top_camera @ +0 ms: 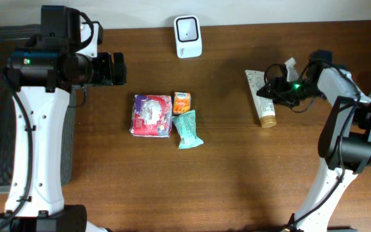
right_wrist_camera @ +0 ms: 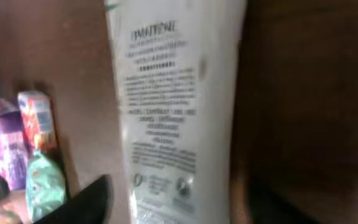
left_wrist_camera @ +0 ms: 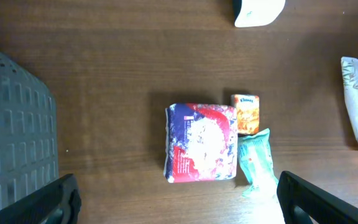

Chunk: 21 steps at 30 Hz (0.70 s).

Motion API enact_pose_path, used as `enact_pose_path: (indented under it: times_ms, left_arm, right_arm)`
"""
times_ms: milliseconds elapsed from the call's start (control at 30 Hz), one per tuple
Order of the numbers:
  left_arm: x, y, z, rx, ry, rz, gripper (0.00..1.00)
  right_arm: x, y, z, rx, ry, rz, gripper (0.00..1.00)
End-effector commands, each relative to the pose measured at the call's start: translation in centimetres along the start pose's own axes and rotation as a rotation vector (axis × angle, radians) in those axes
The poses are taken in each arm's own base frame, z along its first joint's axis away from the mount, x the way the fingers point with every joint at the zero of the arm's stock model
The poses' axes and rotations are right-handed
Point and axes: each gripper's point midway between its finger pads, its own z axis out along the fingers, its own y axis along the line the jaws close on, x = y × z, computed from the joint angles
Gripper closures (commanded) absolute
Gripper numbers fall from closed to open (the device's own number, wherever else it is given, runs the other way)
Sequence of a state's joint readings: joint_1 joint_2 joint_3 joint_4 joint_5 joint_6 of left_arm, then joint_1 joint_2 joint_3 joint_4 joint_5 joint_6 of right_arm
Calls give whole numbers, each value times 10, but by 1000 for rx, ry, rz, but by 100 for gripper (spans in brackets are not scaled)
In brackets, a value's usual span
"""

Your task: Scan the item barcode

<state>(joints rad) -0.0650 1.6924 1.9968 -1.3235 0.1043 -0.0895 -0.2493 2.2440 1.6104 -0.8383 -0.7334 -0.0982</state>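
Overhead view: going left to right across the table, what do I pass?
Purple-red packet → white scanner → white tube. The orange box and teal pouch share the scanner's span, so they are left out.

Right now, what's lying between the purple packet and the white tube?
The small orange box and the teal sachet, both beside the purple packet; then bare table up to the white tube. Overhead view shows it.

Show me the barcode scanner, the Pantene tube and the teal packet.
barcode scanner (top_camera: 188,36), overhead view, centre of its face.
Pantene tube (right_wrist_camera: 173,112), right wrist view, printed label.
teal packet (top_camera: 187,127), overhead view, middle of wrapper.
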Motion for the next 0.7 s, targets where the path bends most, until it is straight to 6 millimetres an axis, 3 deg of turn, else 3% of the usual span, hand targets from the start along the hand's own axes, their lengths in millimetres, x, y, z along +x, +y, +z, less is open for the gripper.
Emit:
enact_pose_path:
  times_ms: [0, 67, 133, 167, 233, 333, 400, 467, 500, 633, 667]
  left_arm:
    - [-1, -2, -7, 10, -18, 9, 1]
    - [-1, -2, -7, 11, -18, 9, 1]
    - [-1, -2, -7, 10, -18, 9, 1]
    - [-1, -2, -7, 10, -18, 9, 1]
    - [-1, -2, -7, 11, -18, 9, 1]
    - [-1, -2, -7, 10, -18, 9, 1]
    - [-1, -2, -7, 10, -18, 9, 1]
    - [-1, -2, -7, 11, -18, 9, 1]
    - [-1, -2, -7, 10, -18, 9, 1]
    - [-1, -2, -7, 11, -18, 9, 1]
    - [-1, -2, -7, 11, -18, 9, 1]
  right_arm:
    - [10, 14, 9, -51, 25, 14, 73]
    - [4, 22, -1, -45, 24, 26, 93]
    - [-6, 35, -16, -26, 21, 17, 96]
    - [-12, 34, -26, 69, 26, 40, 96]
    - [-14, 23, -42, 323, 39, 76, 96]
    - [-5, -4, -77, 969, -21, 186, 96]
    - [2, 0, -88, 1231, -96, 195, 96]
    - [10, 14, -71, 1320, -112, 133, 96]
    - [20, 20, -51, 1346, -106, 95, 96]
    - [48, 28, 5, 1329, -23, -8, 96]
    - [52, 34, 18, 1292, -7, -17, 91]
